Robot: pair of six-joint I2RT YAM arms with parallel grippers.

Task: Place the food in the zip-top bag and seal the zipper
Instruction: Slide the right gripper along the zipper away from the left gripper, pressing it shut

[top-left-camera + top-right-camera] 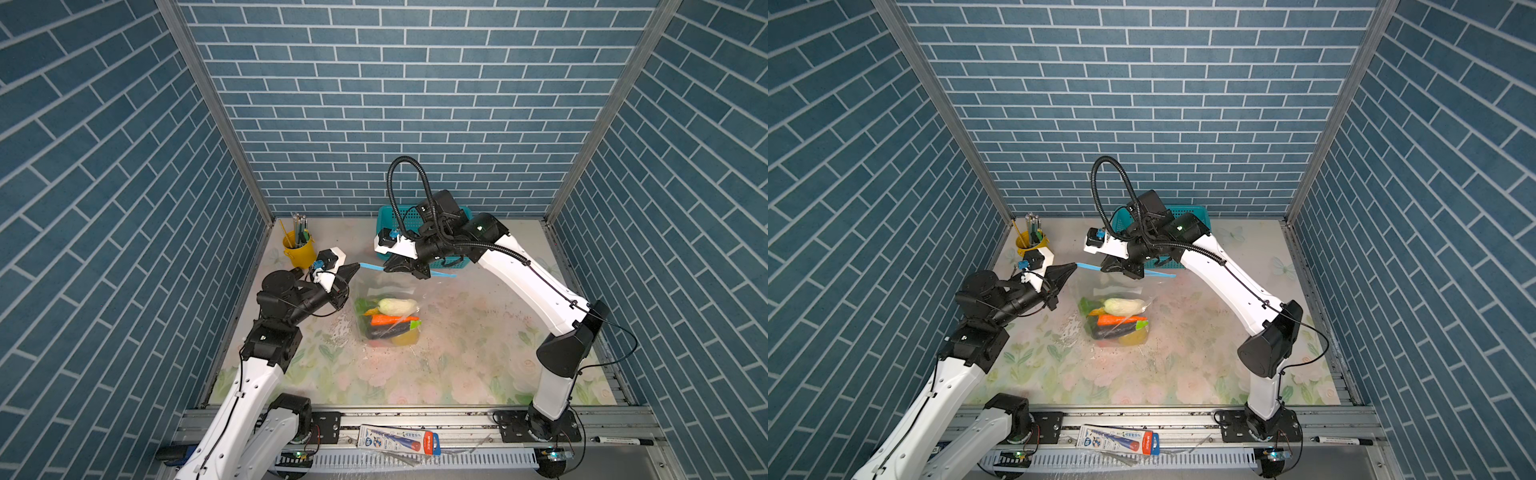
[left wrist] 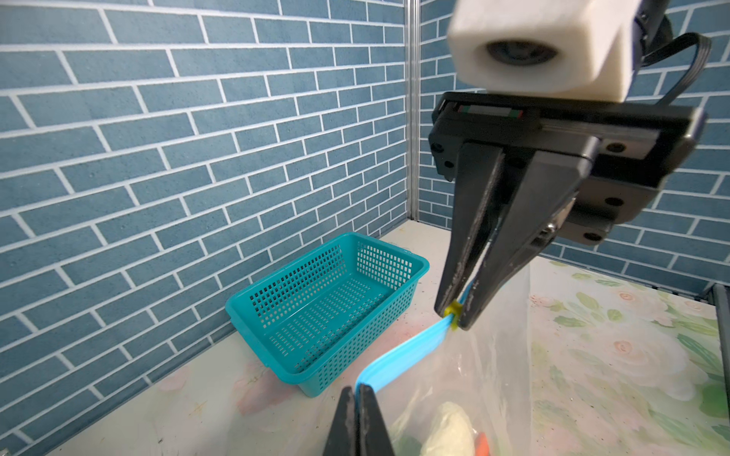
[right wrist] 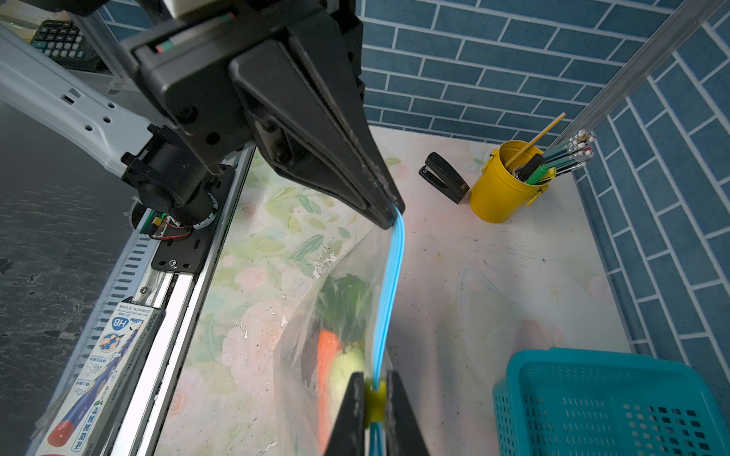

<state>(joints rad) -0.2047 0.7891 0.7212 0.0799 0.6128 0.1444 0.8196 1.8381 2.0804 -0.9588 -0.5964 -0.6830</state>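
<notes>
The left gripper (image 1: 357,266) pinches one end of the narrow light-blue zipper strip (image 1: 372,267). The right gripper (image 2: 454,318) clamps the small yellow slider tab (image 3: 374,402) further along it. Below hangs the large clear crinkly zip-top bag (image 1: 382,286), holding a white radish (image 1: 397,306), orange carrot (image 1: 390,319), dark eggplant (image 1: 386,330) and leafy greens (image 1: 362,305). Behind the bag sits a teal perforated plastic basket (image 2: 335,367); left of the bag, a yellow pot (image 3: 497,193) holds pens (image 3: 561,158).

teal basket (image 2: 355,347) on the floral table (image 1: 457,365), yellow pen cup (image 3: 497,193) near a black stapler (image 3: 444,177)
</notes>
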